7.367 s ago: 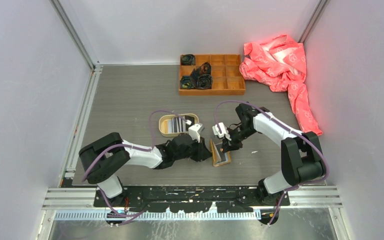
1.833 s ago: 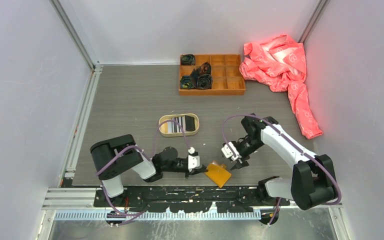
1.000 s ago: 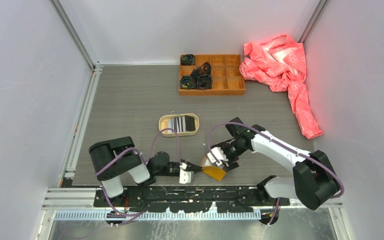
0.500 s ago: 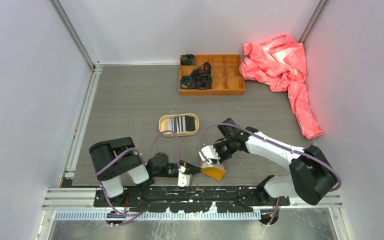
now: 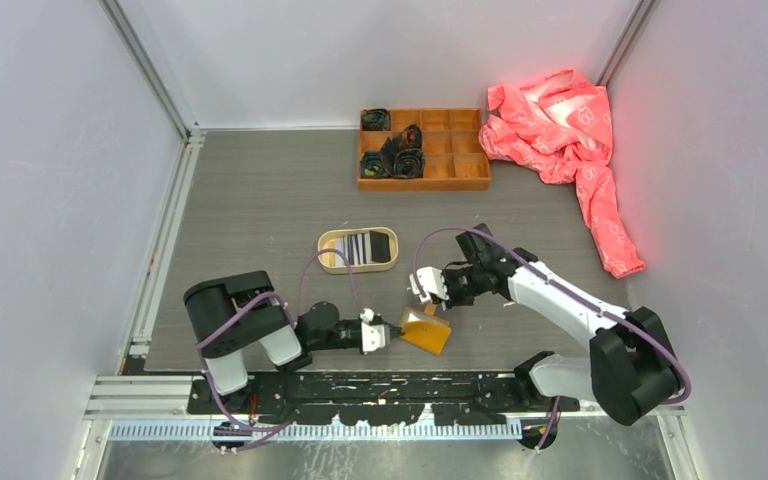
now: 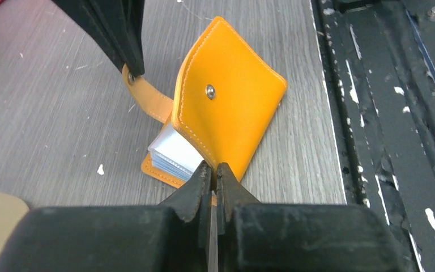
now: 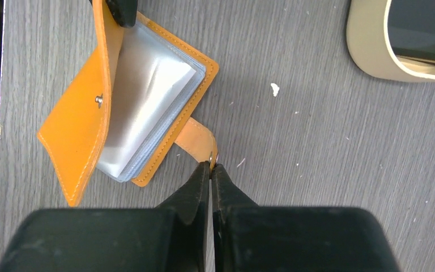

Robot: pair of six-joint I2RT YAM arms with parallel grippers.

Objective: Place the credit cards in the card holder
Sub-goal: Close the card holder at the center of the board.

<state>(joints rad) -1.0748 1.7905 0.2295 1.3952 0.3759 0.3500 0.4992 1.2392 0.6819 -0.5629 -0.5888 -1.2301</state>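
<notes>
- Placement: the card holder [image 5: 426, 334] lies near the table's [image 5: 260, 200] near edge, between both arms, half open
- It looks light, soft and floppy, its clear sleeves [image 7: 147, 96] likely slick; cover edge and strap [image 7: 195, 139] seem the best holds
- The left gripper [image 6: 214, 170] is pinched tight on the cover edge, and the right gripper [image 7: 210, 165] is nipped on the strap tip
- Its long axis runs slantwise to the near edge, strap pointing away; the credit cards [image 5: 365, 246] sit in the tray [image 5: 328, 252] beyond

Left arm [image 5: 260, 335] folded low at near edge, left gripper [image 5: 392, 334] pointing right, fingers pinched on card holder [image 5: 430, 337] cover. Right arm [image 5: 560, 295] stretched leftward, right gripper [image 5: 427, 302] angled down, pinching its strap.
</notes>
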